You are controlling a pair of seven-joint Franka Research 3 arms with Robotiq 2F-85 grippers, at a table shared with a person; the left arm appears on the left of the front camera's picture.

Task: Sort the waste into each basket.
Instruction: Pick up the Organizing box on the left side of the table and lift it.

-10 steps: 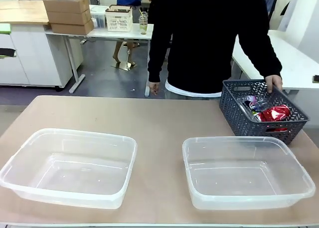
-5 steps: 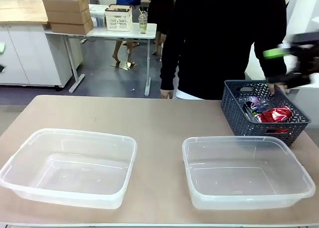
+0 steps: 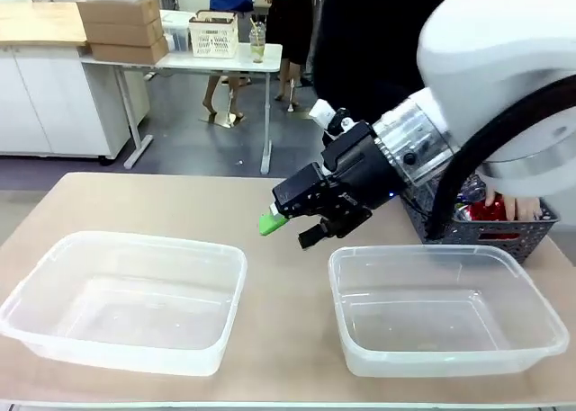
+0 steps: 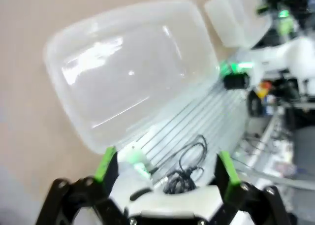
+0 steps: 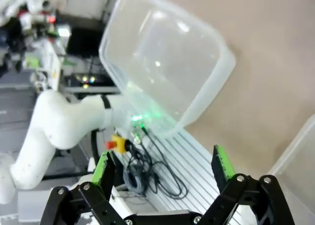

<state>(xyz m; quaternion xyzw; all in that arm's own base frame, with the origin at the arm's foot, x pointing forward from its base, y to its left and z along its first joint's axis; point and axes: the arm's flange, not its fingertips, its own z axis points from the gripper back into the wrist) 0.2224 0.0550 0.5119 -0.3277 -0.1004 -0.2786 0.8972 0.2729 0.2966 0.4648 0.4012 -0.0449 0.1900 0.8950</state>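
"Hovering over the desk — is that how the right pincer is seen?"

"It is. It is held above the desk and is seen between the two clear baskets, nearer their far rims than their near ones. Its green-padded fingers are spread wide and nothing is gripped. The same released stance is shown by the right wrist camera."

"And the left pincer?"

"It is shown from its own wrist, likewise released and empty, and one clear basket is looked down upon from there."

"How are the baskets laid out?"

"The left basket is set near the desk's near left corner, the right basket near the near right corner. The two are kept apart, and both are stood upright."

"Where is the waste to be found?"

"In the dark grey lattice basket, which is placed by the desk's right edge toward the far right corner. It is just behind the right basket and is partly covered by the right arm. A red piece can be made out inside; whether it is a can cannot be told."

"Is anyone at the desk?"

"A person in black is stood at the far edge — one hand is reached into the lattice basket, right beside the red piece."
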